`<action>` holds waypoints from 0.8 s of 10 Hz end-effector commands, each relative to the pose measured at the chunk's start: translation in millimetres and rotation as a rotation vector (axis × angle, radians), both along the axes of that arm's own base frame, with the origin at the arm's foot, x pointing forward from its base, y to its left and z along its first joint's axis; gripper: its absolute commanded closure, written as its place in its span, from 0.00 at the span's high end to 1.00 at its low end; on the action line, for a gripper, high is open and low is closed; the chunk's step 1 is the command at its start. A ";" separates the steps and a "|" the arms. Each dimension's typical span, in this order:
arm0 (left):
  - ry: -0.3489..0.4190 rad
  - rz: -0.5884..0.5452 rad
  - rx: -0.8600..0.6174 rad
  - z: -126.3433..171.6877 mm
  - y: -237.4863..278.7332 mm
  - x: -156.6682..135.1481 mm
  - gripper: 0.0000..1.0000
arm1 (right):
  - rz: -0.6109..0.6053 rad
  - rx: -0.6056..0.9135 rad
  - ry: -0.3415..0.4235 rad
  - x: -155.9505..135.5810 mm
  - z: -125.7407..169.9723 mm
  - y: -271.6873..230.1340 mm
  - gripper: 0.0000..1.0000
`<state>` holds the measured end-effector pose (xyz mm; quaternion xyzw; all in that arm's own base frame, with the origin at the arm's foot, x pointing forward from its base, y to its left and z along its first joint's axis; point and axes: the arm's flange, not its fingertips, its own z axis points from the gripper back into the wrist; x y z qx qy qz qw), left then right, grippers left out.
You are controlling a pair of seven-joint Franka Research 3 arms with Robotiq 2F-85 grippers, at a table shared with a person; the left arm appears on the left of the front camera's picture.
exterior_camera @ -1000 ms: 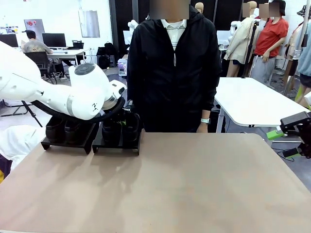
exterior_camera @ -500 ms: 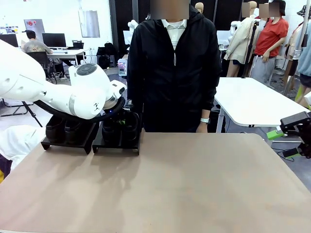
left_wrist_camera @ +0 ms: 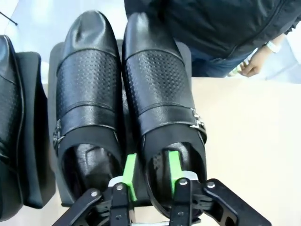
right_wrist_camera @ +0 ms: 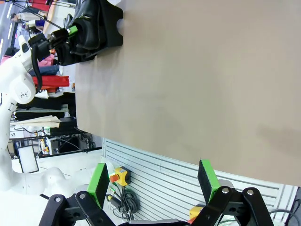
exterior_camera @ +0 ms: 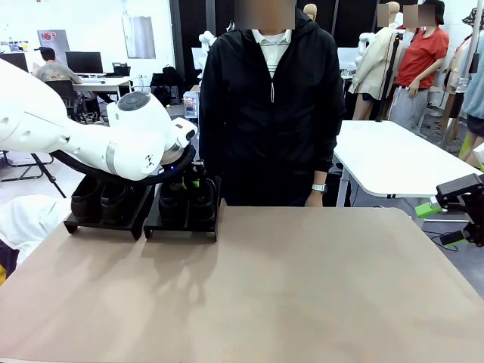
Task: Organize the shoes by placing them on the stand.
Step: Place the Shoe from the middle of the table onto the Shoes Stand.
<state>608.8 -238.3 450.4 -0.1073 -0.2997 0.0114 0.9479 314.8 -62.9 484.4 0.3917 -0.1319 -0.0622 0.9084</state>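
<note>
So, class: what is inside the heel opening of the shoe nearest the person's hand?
One green pad of the left end effector sits inside that shoe; the other pad is outside its wall. The toe interior is covered.

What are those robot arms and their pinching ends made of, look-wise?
The left arm is glossy white and rounded, with a grey joint cap and a black cable. Each tool, left and right, is a black metal linkage with bright green finger pads.

Glossy black perforated shoes [left_wrist_camera: 122, 99] side by side on stand [left_wrist_camera: 37, 141].
</note>
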 end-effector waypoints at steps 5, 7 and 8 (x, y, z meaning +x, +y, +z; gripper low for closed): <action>-0.078 -0.035 0.049 74.7 7.1 -63.9 1.00 | -0.013 0.021 0.009 0.7 4.8 1.8 1.00; 0.148 -0.078 -0.011 102.1 45.2 -110.0 1.00 | -0.013 0.021 0.009 0.7 4.8 1.8 1.00; 0.246 -0.104 -0.029 111.7 80.5 -140.3 1.00 | -0.013 0.021 0.009 0.7 4.8 1.8 1.00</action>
